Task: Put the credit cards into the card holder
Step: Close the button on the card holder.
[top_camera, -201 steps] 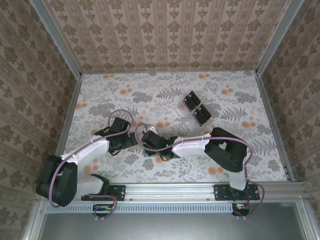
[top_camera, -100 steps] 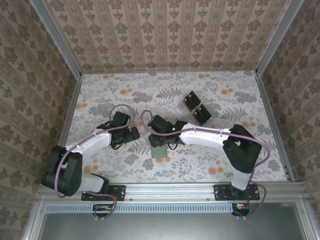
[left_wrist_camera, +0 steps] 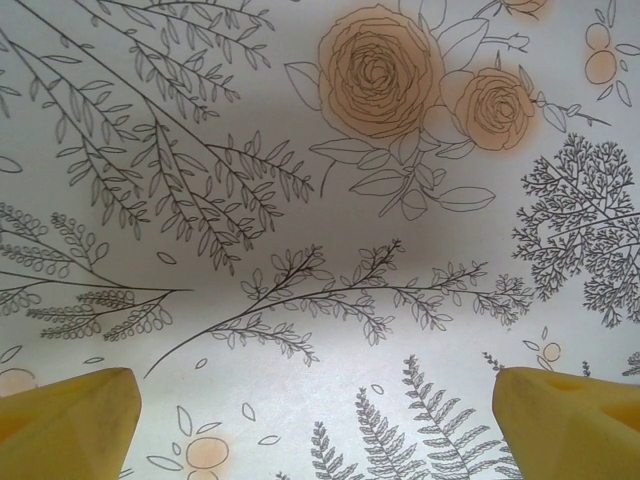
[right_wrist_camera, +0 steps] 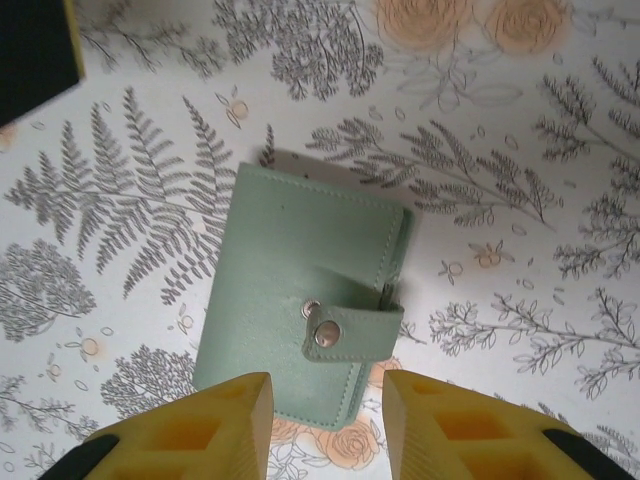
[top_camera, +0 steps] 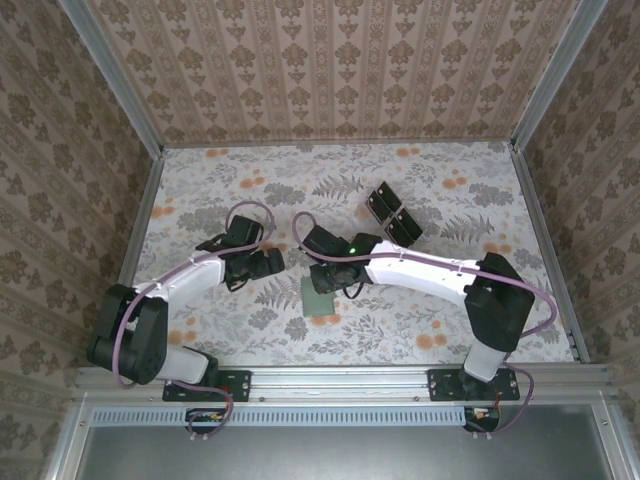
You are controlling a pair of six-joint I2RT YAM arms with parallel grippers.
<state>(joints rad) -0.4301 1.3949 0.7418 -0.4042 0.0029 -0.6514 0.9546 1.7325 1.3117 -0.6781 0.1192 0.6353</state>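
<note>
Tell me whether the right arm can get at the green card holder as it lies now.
Probably yes: the right gripper hangs right over the card holder, jaws parted, with nothing in between. The holder lies flat, its snap strap unsnapped.

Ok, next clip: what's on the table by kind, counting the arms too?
Green card holder, strap unsnapped: 1
Tray of black blocks: 1
Robot arms, left arm and right arm: 2
Total: 4
</note>
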